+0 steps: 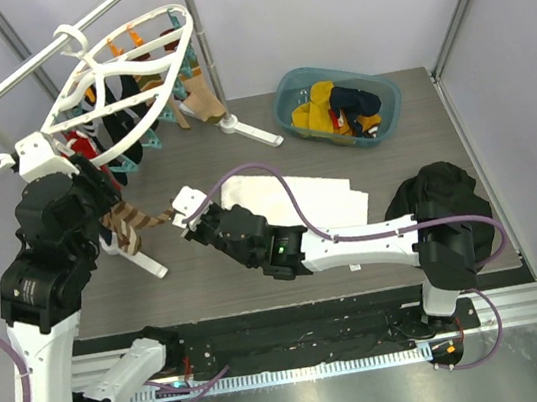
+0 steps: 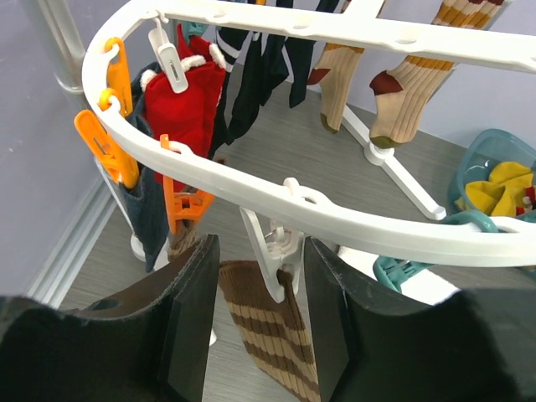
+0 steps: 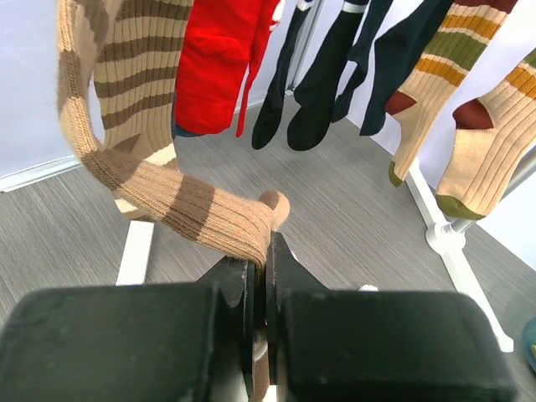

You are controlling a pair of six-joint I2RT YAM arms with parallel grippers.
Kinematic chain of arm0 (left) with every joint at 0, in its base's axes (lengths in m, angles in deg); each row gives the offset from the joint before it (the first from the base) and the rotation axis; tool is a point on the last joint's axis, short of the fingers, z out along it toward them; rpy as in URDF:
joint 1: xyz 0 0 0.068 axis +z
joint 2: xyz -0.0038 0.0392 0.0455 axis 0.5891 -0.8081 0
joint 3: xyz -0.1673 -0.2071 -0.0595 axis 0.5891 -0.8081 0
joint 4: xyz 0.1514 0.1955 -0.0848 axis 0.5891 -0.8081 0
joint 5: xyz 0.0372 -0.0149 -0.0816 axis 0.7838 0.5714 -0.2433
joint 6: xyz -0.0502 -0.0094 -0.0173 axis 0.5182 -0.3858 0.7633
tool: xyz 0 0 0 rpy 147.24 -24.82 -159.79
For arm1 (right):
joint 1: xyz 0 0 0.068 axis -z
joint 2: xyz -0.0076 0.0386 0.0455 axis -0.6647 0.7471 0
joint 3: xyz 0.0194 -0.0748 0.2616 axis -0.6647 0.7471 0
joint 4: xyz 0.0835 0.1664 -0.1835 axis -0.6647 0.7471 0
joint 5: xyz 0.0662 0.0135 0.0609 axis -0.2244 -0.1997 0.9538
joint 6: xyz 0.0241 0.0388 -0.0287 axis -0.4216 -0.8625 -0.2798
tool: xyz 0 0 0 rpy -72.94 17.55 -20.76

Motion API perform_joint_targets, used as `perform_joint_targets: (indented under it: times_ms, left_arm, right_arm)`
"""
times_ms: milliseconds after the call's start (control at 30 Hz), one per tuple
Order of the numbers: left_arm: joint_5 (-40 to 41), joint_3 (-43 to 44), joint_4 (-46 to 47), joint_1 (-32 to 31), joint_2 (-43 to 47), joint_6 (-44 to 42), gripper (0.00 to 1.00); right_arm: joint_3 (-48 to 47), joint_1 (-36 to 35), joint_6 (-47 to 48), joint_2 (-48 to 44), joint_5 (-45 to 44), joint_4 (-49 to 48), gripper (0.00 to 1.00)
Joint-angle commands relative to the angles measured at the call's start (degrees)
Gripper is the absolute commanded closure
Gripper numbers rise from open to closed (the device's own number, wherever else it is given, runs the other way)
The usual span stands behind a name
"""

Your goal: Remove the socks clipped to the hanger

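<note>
1. Right arm (image 1: 356,243): it reaches leftward over the table (image 1: 210,280). Its jaws are closed on the toe end of the striped sock (image 3: 193,209), brown and cream, which runs stretched from the jaws up towards the hanger.
2. White cloth (image 1: 288,198) and black garment heap (image 1: 445,195): the cloth lies flat beside the right arm's forearm, and the heap sits at the right side of the table.
3. Left arm (image 1: 51,233): it stands raised at the near rim of the hanger. Its jaws are parted, one on either side of the white clip (image 2: 270,251) that bites the cuff of the same striped sock. A gap shows on one side; whether the other jaw touches the clip cannot be told.
4. Hanger (image 2: 251,188): this white oval frame with cross-ribs hangs by its hook from the pole (image 1: 54,51) of a white stand, above the left rear of the table. Orange clips (image 2: 105,146) dangle from its rim.
5. Socks clipped beneath the frame: a red sock (image 3: 222,59), black socks (image 3: 318,75) and tan socks (image 3: 469,126) with coloured bands, all hanging straight down.
6. Teal basin (image 1: 384,93): it sits at the far right of the table, well apart from the hanger, and holds yellow socks (image 1: 316,113) and dark socks (image 1: 355,102).
</note>
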Motion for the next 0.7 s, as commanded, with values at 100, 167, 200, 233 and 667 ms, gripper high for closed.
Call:
perform_joint_targets:
  times_ms: [100,167,200,233,667]
  left_arm:
    - [1.63,-0.12,4.46,0.15,-0.66,-2.66,0.48]
    - [1.98,-0.47,5.52,0.15,-0.66,-3.18,0.48]
    - [2.07,-0.64,5.78,0.15,-0.93,-3.36,0.48]
    - [1.98,-0.82,6.31,0.15,-0.84,-3.71,0.48]
    - [0.84,-2.93,9.91,0.15,-0.58,-5.65,0.88]
  right_arm:
    - [-2.9,-0.73,0.47,0.78,-0.53,-2.49,0.99]
    - [-3.08,-0.91,0.47,1.13,-0.35,-2.49,0.99]
    - [-3.08,-1.0,0.47,1.22,-0.35,-2.58,0.99]
    - [-3.08,-1.0,0.38,1.39,-0.35,-2.58,0.99]
    - [-2.9,-1.26,0.47,1.31,-0.35,-2.58,0.99]
